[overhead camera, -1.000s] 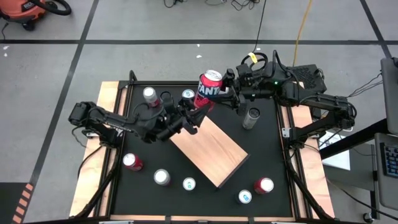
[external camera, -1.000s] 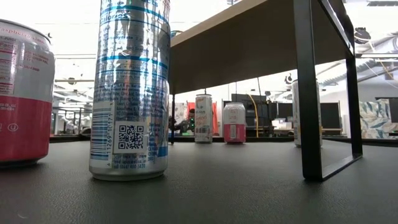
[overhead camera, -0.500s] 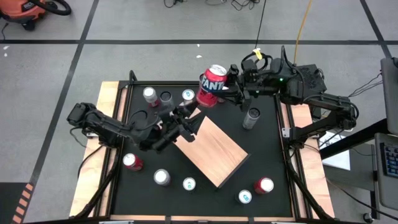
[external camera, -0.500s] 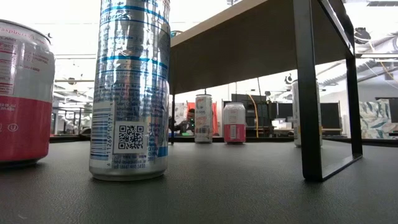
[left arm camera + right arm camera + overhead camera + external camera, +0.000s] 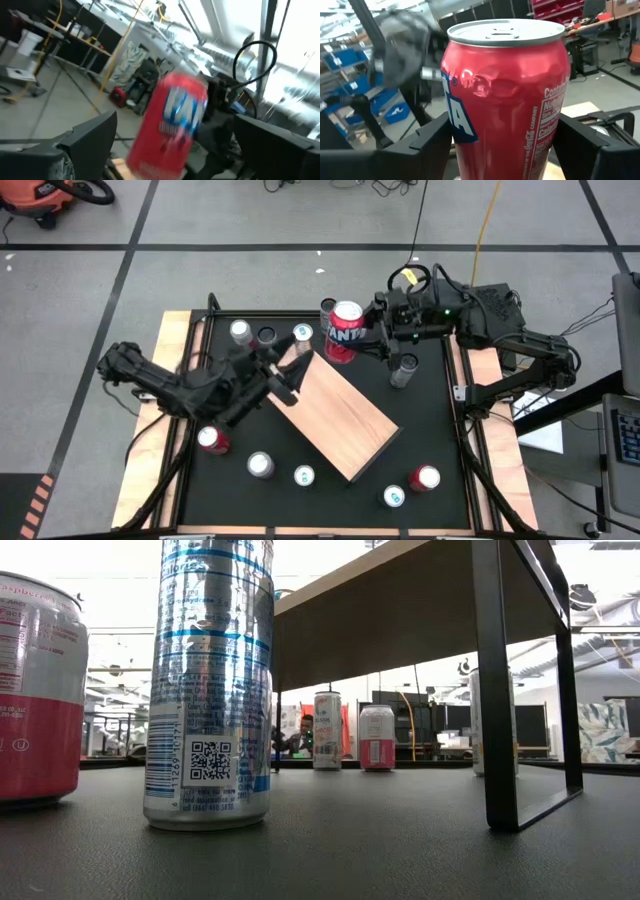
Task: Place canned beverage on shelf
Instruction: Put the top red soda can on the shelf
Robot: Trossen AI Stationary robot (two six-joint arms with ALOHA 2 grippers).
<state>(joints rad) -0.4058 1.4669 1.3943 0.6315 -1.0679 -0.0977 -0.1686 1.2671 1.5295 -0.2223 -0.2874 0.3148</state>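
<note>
Left pincer has withdrawn; right pincer holds Fanta can.

Grey floor with dark tape lines

Can above shelf (far corner).

red can blurred in left wrist view.
</note>
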